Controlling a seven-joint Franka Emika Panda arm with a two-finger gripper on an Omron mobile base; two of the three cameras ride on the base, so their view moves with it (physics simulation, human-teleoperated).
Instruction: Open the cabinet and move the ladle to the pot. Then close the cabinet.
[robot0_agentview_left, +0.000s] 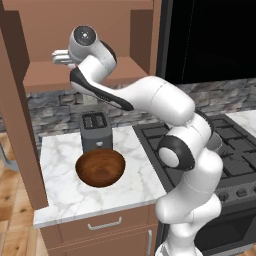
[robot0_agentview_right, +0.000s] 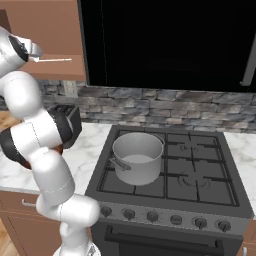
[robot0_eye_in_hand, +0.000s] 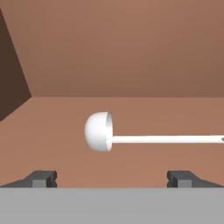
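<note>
The jaws (robot0_eye_in_hand: 112, 178) are seen spread wide with nothing between them, their 2 dark fingertips (robot0_eye_in_hand: 43, 178) standing low in the hand view. Just ahead of them, on the cabinet (robot0_agentview_left: 85, 70) shelf, the white ladle (robot0_eye_in_hand: 131, 135) is laid on its side: its bowl is found roughly midway between the jaws, and its long thin handle is run out past the fingertip on the right of that view. No contact with the ladle is shown. Beyond the ladle, the cabinet's brown back wall is met.

The cabinet is judged already open, its door (robot0_agentview_left: 20, 115) swung out to the left in the left base view, so the step in hand is taken to be the reach for the ladle. A short advance is called for next, so that the handle or bowl rim is brought between the jaws before they are closed.

Well away from the jaws, below and to the right, the pot (robot0_agentview_right: 137, 157) is set on the stove (robot0_agentview_right: 200, 185), past the wooden bowl (robot0_agentview_left: 100, 167) and toaster (robot0_agentview_left: 95, 131) on the desk (robot0_agentview_left: 135, 185).
</note>
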